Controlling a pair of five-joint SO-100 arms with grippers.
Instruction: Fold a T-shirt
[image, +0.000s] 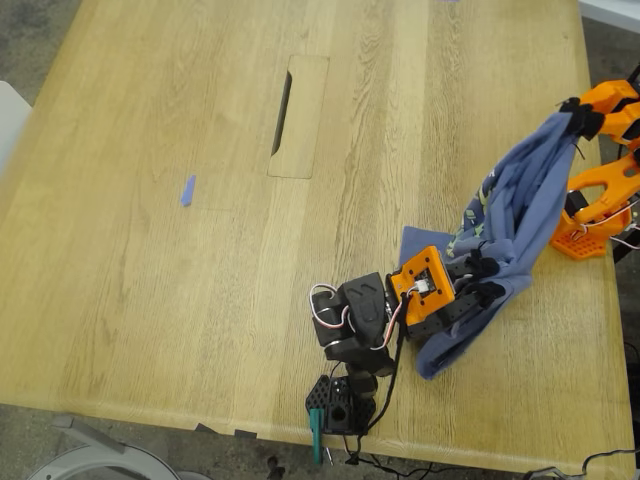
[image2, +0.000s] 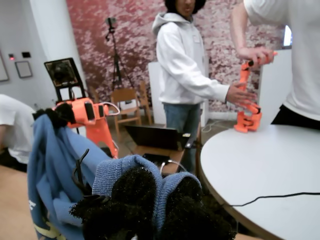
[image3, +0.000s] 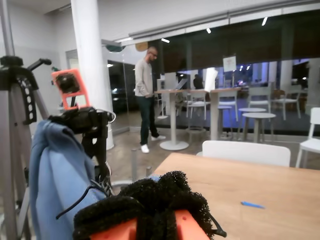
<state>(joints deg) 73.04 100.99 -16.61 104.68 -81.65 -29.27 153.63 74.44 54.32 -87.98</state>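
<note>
my first hand (image2: 157, 200) and second hand (image3: 150, 200) hold the t-shirt (image: 520, 200) aloft.

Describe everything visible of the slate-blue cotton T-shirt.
The slate-blue T-shirt looks like soft cotton, bunched and creased, not yet folded. A yellow-green print shows on one fold. It is stretched between my second gripper, which pinches its raised end, and my first gripper, which is clamped on its lower part. Its hanging end reaches the wooden table right of centre in the exterior view.
</note>
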